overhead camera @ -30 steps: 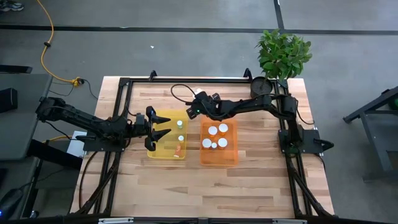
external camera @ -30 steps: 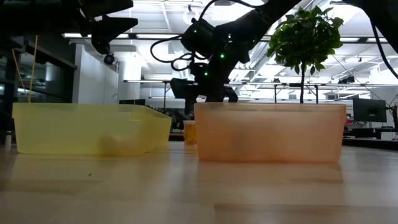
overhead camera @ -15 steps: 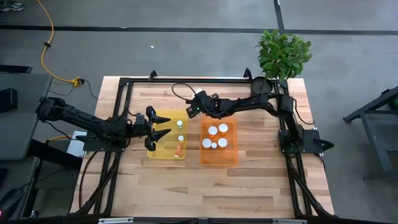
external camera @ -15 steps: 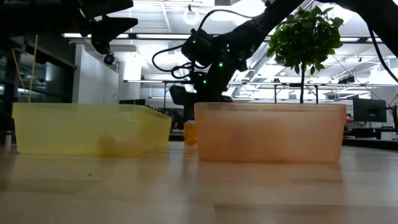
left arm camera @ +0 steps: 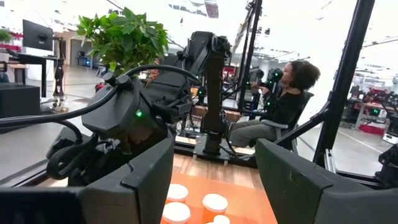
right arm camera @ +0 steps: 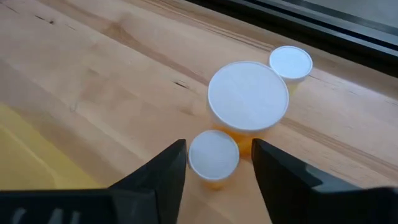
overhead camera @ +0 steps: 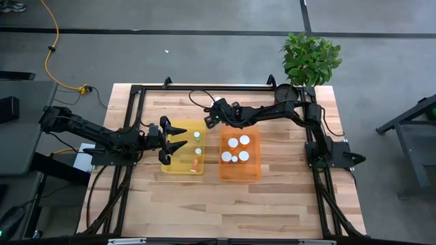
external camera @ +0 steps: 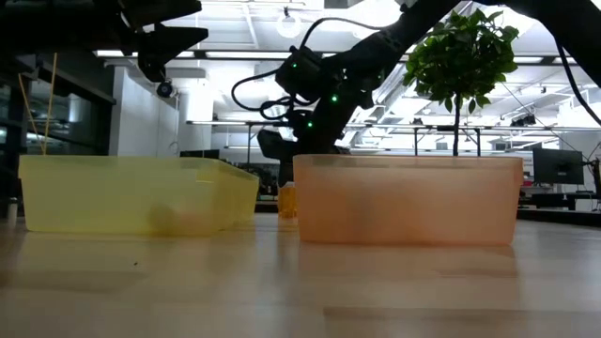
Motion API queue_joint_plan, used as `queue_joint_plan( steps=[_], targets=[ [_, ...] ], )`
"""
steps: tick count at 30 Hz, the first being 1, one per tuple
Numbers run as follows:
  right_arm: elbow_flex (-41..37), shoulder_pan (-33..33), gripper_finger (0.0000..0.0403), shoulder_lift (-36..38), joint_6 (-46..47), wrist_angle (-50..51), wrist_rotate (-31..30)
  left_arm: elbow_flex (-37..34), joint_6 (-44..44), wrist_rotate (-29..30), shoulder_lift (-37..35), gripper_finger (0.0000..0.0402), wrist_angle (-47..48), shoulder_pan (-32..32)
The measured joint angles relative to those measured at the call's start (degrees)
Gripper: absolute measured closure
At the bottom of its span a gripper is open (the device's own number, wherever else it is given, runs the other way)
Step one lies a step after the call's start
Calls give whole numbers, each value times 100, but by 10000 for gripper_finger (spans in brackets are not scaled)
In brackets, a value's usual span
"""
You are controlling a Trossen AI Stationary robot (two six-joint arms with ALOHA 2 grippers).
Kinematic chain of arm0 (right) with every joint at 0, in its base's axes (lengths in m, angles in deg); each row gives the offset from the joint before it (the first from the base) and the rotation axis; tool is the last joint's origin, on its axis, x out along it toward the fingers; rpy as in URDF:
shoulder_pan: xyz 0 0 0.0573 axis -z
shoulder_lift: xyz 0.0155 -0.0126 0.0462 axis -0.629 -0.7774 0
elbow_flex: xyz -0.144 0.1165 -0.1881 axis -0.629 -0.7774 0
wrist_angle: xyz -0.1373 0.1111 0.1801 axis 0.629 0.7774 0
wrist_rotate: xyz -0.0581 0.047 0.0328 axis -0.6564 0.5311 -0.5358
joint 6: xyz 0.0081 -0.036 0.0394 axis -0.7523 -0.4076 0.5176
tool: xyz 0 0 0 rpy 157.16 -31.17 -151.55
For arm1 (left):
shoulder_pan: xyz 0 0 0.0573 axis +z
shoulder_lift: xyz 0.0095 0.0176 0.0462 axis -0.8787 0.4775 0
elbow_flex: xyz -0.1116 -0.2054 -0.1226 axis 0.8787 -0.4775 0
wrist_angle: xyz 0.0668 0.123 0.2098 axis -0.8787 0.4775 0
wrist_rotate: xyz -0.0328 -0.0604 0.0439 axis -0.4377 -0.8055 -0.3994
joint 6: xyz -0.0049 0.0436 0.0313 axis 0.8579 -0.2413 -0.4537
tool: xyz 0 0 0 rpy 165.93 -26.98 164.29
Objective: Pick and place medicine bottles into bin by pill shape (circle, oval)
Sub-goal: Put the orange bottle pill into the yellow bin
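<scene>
Three orange medicine bottles with white caps stand on the wood table beyond the bins: a small one, a wide-capped one and another small one. My right gripper is open just above them at the far side of the bins, one finger on each side of the nearest small bottle without touching it. One bottle shows in the low view between the bins. My left gripper is open and empty over the left part of the yellow bin.
The yellow bin holds two upright white-capped bottles and one lying bottle. The orange bin beside it holds several white-capped bottles. A potted plant stands at the far right corner. A black frame rims the table. A seated person shows beyond the table.
My right gripper has moved a little toward the table's far left and lower, toward the bottles standing beyond the bins. My left arm has kept still.
</scene>
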Motion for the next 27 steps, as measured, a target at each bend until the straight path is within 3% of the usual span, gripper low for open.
queue_joint_plan(
  steps=[11,20,27],
  targets=[
    [0,-6,311,14,-258,-12,19,0,-4,0,0,183,2,0],
    [-11,-427,311,771,-1079,846,317,0,-92,0,0,183,4,0],
    [-681,-1174,311,1703,-1369,1475,-81,0,-52,0,0,183,75,0]
  ],
)
